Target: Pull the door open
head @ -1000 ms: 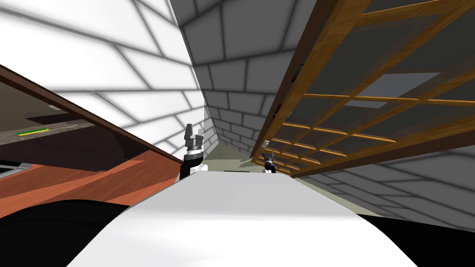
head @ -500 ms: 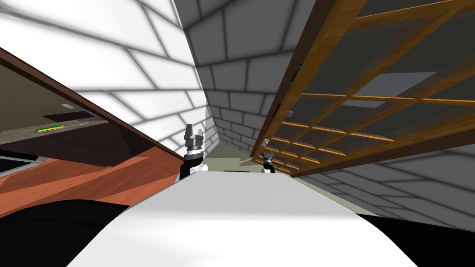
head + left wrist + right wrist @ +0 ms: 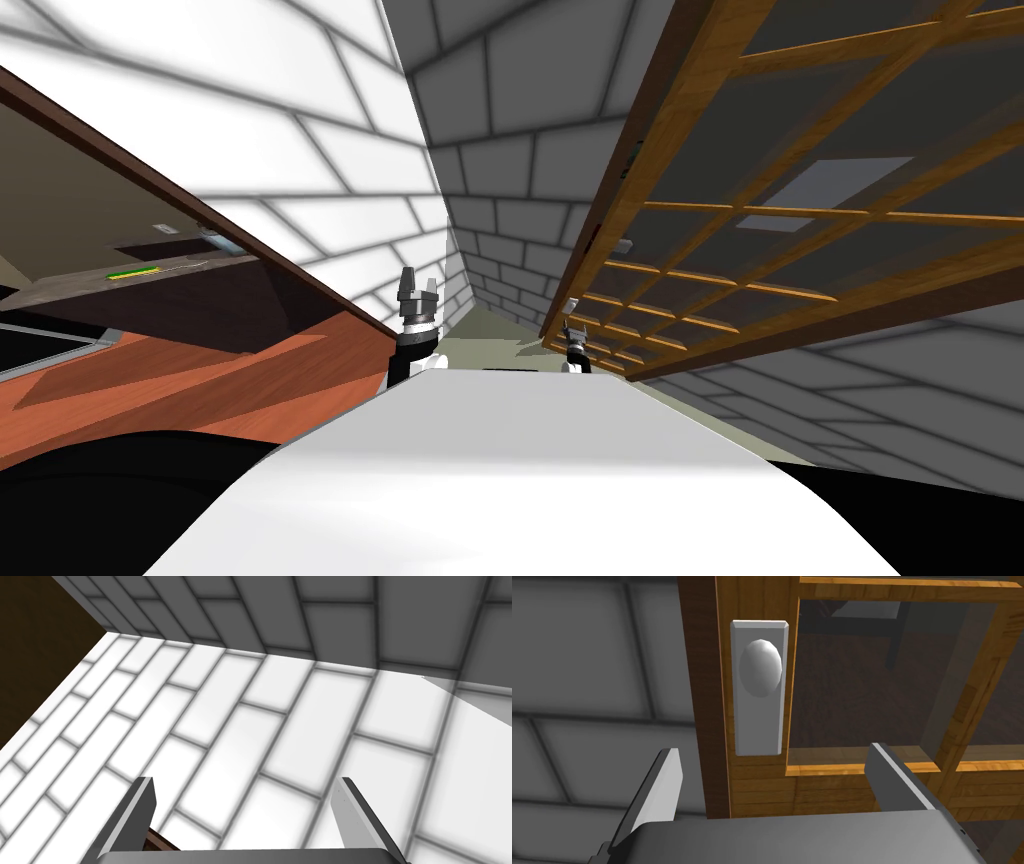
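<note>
The right claw [image 3: 773,748] is spread wide, holding nothing and touching nothing. Straight ahead of it, beyond the fingertips and apart from them, a round grey knob [image 3: 760,668] sits on a pale plate [image 3: 758,736]. The plate is fixed near the edge of the wooden door [image 3: 762,791], beside its glass panes. The left claw [image 3: 243,778] is likewise wide apart and empty, well away from the door.
</note>
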{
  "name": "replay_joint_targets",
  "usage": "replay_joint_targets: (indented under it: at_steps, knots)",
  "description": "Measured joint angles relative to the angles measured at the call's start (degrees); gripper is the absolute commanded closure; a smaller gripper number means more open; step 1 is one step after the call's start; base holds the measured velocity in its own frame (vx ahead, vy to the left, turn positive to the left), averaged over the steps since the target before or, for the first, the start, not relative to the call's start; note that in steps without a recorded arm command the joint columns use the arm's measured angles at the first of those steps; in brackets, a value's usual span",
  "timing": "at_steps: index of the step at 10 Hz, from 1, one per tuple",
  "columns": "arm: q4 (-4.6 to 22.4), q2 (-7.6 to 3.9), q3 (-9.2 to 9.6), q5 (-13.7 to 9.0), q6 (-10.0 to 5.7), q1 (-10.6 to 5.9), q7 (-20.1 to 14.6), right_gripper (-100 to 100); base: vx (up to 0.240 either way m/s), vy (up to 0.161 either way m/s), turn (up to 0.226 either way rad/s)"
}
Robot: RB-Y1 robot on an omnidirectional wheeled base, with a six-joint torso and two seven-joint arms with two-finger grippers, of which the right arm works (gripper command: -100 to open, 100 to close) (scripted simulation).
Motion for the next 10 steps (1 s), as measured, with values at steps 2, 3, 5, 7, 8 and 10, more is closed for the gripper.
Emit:
replay_joint_targets:
  at_steps: [2,3,5,7,8,10]
  knots:
    - [1.20,-0.88,-0.11,-0.15,-0.74,0.11,-1.17,-100,0.175,-0.017,0.081]
    - [1.59,-1.73,-0.22,-0.30,-1.04,0.28,-2.14,-100,0.194,-0.007,0.099]
    - [2.13,-2.80,-0.57,-0.64,-1.75,1.05,-3.50,-100,0.225,-0.016,0.105]
    - [2.08,-4.60,-1.06,-1.12,-1.86,1.89,-5.05,-100,0.201,-0.022,0.086]
    - [3.44,-5.53,-1.10,-1.23,-2.54,1.78,-6.40,-100,0.096,-0.021,0.019]
    - [3.50,-5.60,-1.14,-1.25,-2.68,1.78,-6.54,100,-0.028,0.005,-0.010]
